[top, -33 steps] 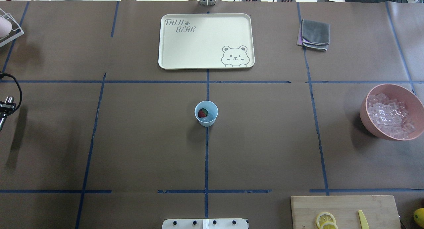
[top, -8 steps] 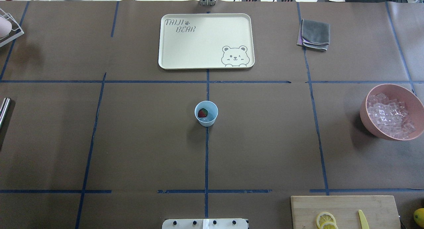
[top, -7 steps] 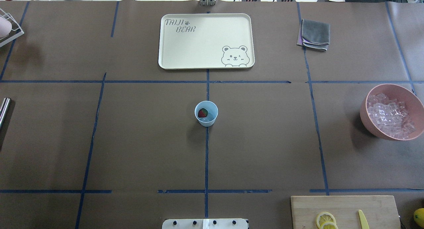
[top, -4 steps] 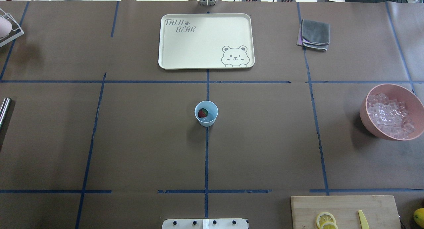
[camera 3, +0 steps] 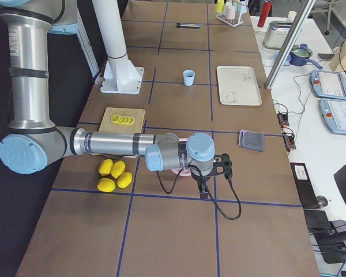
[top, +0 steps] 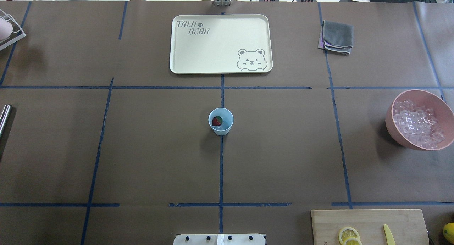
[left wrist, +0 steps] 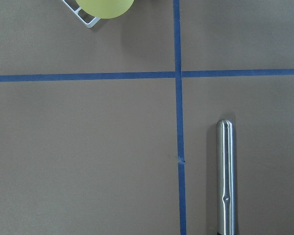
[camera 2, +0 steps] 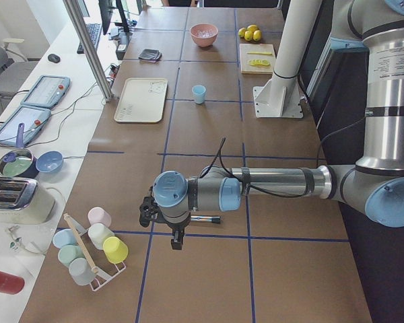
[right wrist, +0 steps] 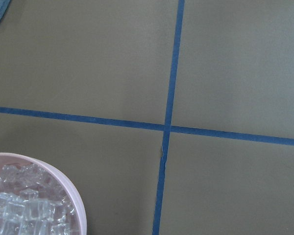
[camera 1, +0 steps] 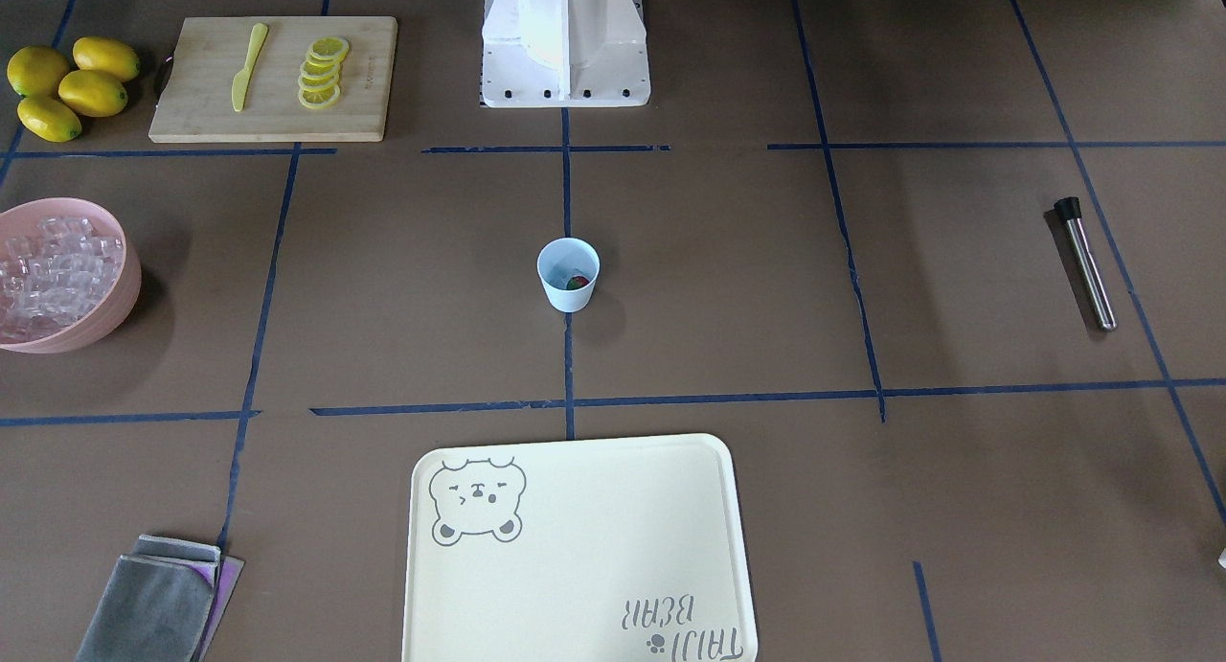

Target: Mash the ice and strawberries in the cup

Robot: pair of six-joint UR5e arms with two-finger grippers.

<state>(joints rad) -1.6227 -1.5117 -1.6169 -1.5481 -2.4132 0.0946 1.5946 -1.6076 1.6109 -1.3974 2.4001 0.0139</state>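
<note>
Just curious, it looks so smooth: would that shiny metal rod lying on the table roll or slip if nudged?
The metal rod is round and lies on its side, so a sideways push would probably roll it. Its polished surface looks slippery. It seems stiff and likely heavy for its size.

Cream bear tray (top: 220, 43), grey cloth (top: 337, 35), pink bowl (top: 390, 128), cutting board (camera 1: 192, 106), lemons (camera 1: 93, 92)

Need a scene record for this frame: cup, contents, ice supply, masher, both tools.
cup: upright at table centre
strawberry: whole, inside cup
ice: piled in pink bowl on robot's right; none clearly visible in cup
metal rod: lying flat on robot's left, not gripped
left tool: above table near rod; open or shut cannot tell
right tool: above table beside pink bowl; open or shut cannot tell
</note>
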